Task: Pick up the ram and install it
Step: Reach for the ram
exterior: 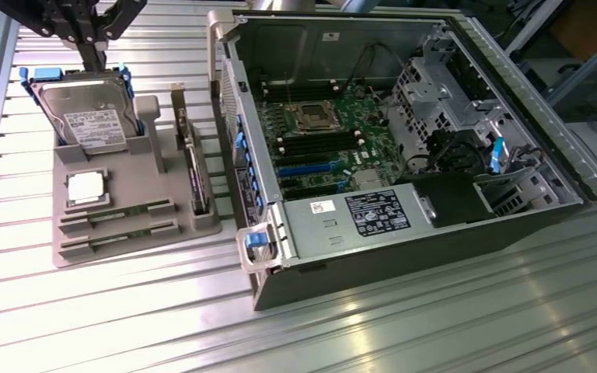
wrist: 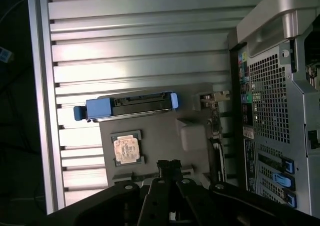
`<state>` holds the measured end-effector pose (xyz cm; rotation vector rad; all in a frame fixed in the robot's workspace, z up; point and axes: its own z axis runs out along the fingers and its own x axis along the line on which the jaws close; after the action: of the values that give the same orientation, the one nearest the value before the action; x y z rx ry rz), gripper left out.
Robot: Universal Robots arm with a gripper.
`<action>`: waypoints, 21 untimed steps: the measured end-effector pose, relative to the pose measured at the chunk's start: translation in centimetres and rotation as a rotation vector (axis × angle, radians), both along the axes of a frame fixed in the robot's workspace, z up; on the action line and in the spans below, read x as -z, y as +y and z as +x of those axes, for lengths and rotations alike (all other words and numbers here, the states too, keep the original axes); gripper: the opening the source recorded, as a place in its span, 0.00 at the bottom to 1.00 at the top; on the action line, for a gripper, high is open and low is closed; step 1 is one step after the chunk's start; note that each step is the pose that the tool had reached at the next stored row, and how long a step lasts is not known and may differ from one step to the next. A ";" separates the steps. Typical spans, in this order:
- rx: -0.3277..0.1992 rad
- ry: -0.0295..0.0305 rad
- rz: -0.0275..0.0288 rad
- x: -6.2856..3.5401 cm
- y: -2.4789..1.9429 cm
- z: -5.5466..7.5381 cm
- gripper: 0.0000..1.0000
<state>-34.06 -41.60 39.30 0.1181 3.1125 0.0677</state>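
We hang above the tray (exterior: 145,183) with fingers (wrist: 163,165) pressed shut and empty; the ram (exterior: 119,215) lies slotted there, seemingly presented for pickup.

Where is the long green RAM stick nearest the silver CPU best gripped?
Take the long green RAM stick mid-length by its top edge, from straight above: it seems to stand on edge in a grey tray slot, faces walled in.

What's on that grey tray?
The grey plastic tray holds a blue-framed silver hard drive, a square silver CPU chip, two thin green RAM sticks and an upright dark expansion card. Their undersides are hidden.
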 end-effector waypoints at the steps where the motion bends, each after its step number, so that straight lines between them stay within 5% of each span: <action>1: 0.000 0.0001 -0.0001 0.00 -0.10 0.0 0.10; 12: 0.000 0.0001 -0.0001 0.04 -1.54 0.0 0.10; 21: 0.000 -0.0001 -0.0013 0.12 -2.14 0.0 0.10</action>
<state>-34.06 -43.74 39.18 0.1180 3.1124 0.0656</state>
